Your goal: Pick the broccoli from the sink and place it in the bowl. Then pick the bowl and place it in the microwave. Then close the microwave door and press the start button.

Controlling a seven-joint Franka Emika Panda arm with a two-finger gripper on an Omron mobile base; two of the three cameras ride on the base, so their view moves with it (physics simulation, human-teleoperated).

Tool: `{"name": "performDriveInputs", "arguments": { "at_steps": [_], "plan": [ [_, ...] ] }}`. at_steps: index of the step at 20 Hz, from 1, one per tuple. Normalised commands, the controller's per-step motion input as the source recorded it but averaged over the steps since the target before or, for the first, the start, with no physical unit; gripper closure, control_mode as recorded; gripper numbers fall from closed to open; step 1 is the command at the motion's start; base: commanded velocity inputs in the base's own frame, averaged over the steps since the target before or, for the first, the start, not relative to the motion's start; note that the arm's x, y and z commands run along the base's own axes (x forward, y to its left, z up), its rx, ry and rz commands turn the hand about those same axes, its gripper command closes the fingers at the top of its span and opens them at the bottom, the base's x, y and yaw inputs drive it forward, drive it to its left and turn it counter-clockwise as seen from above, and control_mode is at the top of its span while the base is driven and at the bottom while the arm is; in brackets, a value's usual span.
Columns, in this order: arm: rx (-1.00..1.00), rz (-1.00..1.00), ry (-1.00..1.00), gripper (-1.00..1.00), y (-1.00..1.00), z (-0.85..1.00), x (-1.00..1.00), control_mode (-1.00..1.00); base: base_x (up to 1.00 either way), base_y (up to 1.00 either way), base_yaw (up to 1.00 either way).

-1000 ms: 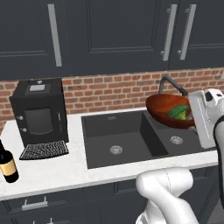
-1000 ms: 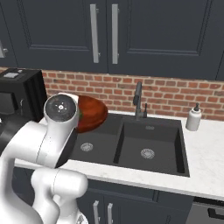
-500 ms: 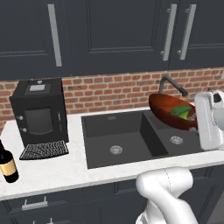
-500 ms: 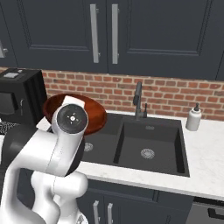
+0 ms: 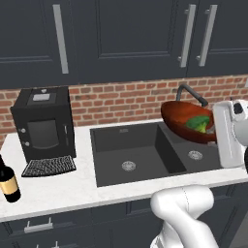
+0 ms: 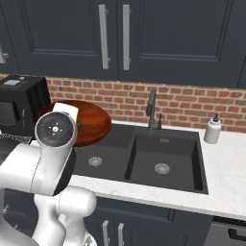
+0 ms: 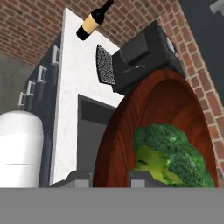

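At the bottom of the hand view, the two-finger gripper (image 7: 109, 178) has its two dark fingertips (image 7: 78, 178) set on either side of the rim of the wide, shallow, reddish-brown round bowl (image 7: 148, 122), closed on that rim and carrying it. Since a second ago the bowl has hardly moved: in the left base view it was already held up by the faucet and the brick wall, and now the bowl (image 5: 181, 121) still hangs tilted in the air over the right basin of the dark charcoal double-basin sink (image 5: 131, 150), with the white forearm beside it at the right edge. In the right base view the bowl (image 6: 93, 120) was mostly hidden behind the arm a second ago; now its broad brown inside shows above the left basin of the sink (image 6: 163, 158), partly covered by the round white joint in front. Inside the bowl lies the small, lumpy, bright green broccoli (image 7: 168, 155), resting against the lower inner wall near the fingertips; its florets are darker green on top and its cut stalk paler and yellowish. From the left base view the broccoli (image 5: 198, 123) shows as a green lump low in the tilted bowl. Beyond the bowl on the white marble counter (image 5: 58, 186) stand a small black boxy microwave and a dark wine bottle with a tan label (image 5: 8, 181).
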Motion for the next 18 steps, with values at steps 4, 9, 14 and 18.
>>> {"name": "performDriveInputs", "arguments": {
  "at_steps": [4, 9, 14, 18],
  "plan": [
    [-0.20, -0.01, 0.00, 1.00, 0.28, 0.05, -0.02, -1.00, 0.00, 0.00, 0.00],
    [-0.18, -0.06, 0.00, 1.00, 0.26, 0.00, 0.01, -1.00, 0.00, 0.00, 0.00],
    [-0.02, -0.01, 0.00, 1.00, 0.00, 0.00, 0.00, 1.00, -0.12, -0.03, 0.00],
    [0.00, 0.00, 0.00, 1.00, 0.00, 0.00, 0.00, 1.00, -0.32, -0.01, 0.00]
  ]
}}
